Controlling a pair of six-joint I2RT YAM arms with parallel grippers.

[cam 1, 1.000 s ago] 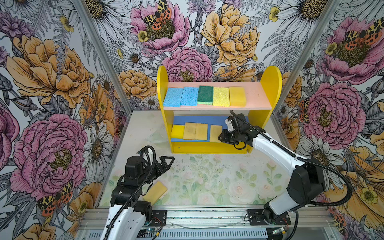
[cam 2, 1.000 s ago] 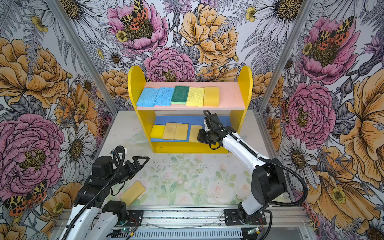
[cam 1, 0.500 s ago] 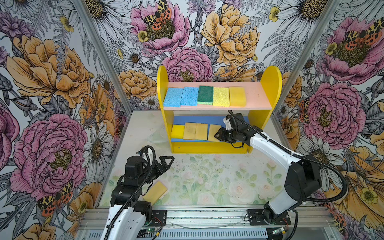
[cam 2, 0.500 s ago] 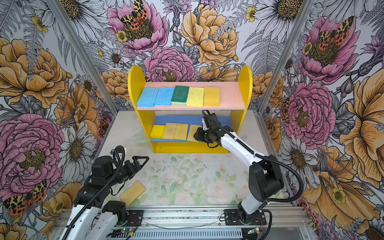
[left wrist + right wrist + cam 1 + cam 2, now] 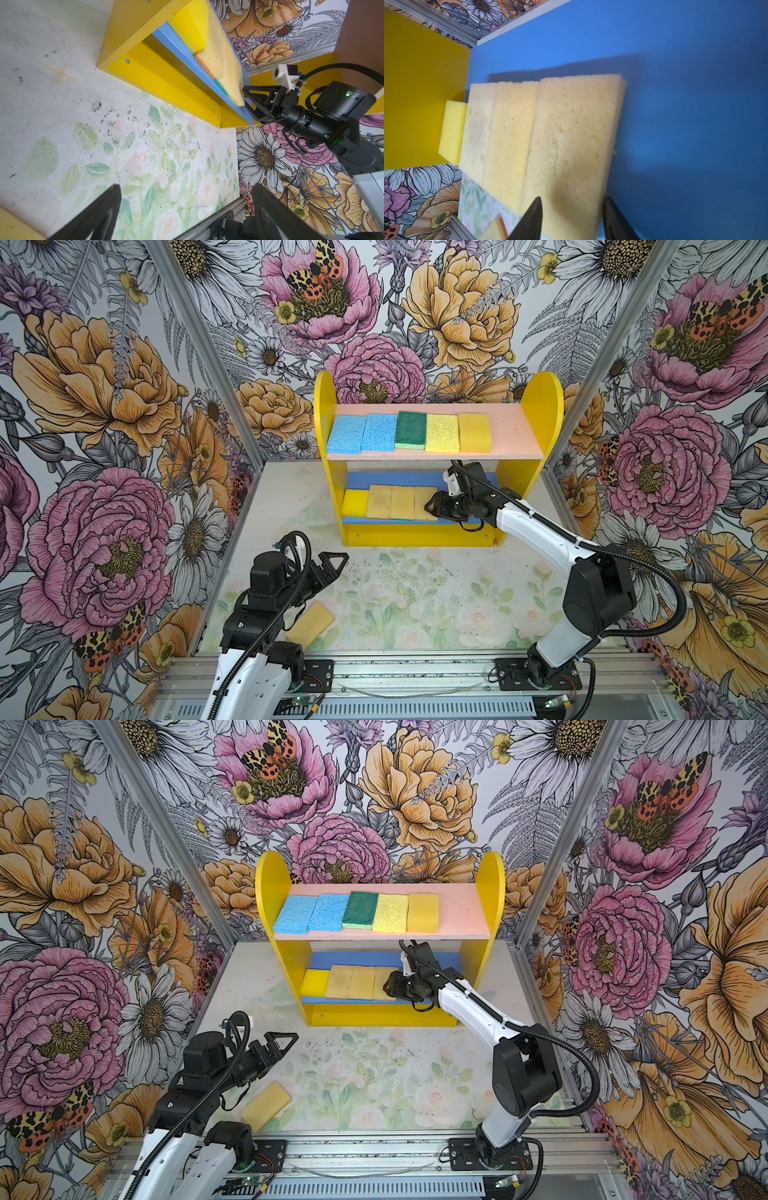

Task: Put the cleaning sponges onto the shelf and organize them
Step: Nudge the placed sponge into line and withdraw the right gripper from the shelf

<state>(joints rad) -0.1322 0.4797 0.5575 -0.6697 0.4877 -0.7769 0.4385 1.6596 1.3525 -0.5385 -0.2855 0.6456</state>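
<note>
Loose tan-yellow rectangular foam sponge (image 5: 310, 624): near-left, axis diagonal, close by your wide-spread left claw (image 5: 336, 570); right claw (image 5: 430, 506) parted, far.

Two high overviews; both wrist cameras toward the shelf (image 5: 166, 87).

Tan-yellow rectangular foam sponge (image 5: 571, 135): matt, open-pored, rough; blue lower board (image 5: 685, 104): smooth, satin paint; black fingers (image 5: 529, 224) of my claw (image 5: 573, 199): matt plastic.

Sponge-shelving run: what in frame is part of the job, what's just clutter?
Job: shelf; five sponges on pink board; four sponges on blue board; loose tan sponge on table.
Clutter: tape cross; black specks; clear scrap beside shelf.
</note>
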